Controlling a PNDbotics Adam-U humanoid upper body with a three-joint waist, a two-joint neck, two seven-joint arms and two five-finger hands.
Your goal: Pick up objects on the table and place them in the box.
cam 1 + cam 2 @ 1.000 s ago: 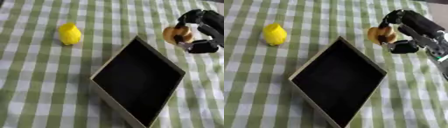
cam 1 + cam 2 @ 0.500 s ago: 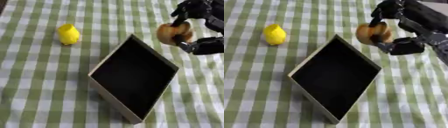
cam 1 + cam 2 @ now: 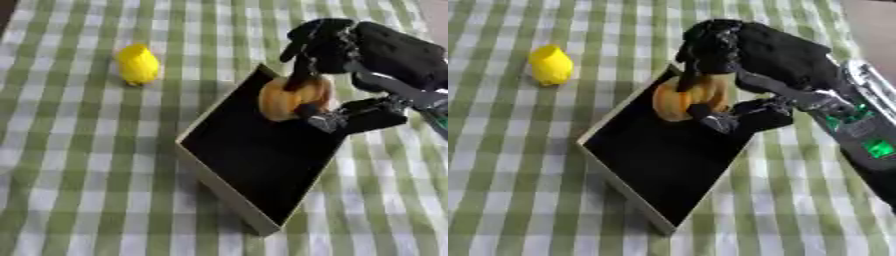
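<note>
Now right robot hand (image 3: 337,75) curled around orange object (image 3: 293,98), seemingly above box (image 3: 229,186)

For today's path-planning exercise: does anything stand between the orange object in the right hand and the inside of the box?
Nothing visible does. The right hand holds the orange object over the open box, whose dark inside looks bare.

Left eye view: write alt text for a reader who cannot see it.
The robot's black right hand holds a round orange object over the upper end of an open, black-lined box on a green-and-white checked tablecloth. A small yellow object lies on the cloth to the box's upper left.
</note>
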